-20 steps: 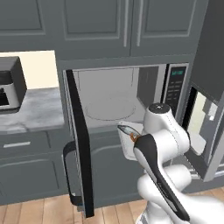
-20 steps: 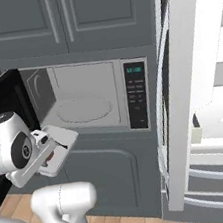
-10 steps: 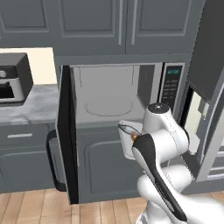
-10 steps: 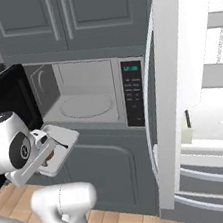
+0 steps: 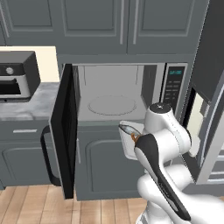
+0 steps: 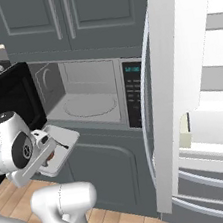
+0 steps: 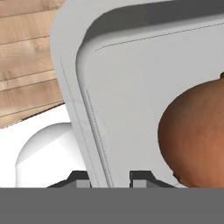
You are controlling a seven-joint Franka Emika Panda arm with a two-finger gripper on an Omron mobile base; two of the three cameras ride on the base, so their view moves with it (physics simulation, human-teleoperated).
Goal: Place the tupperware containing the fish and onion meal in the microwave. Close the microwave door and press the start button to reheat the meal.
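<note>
Below the open cavity, the tupperware point(image 6: 58, 147) is held level at one rim, pinched between the gripper point(image 7: 109, 177) fingertips. An onion point(image 7: 194, 131) and fish point(image 5: 127, 129) are carried inside. Its long axis is judged to run from the hand toward the microwave point(image 5: 127, 94), which lies ahead and slightly higher. The microwave door point(image 5: 65, 131) stands swung wide, at the left.

A kitchen: grey cabinets point(image 5: 131, 22), built-in microwave point(image 5: 127, 92), open fridge point(image 6: 206, 119).
</note>
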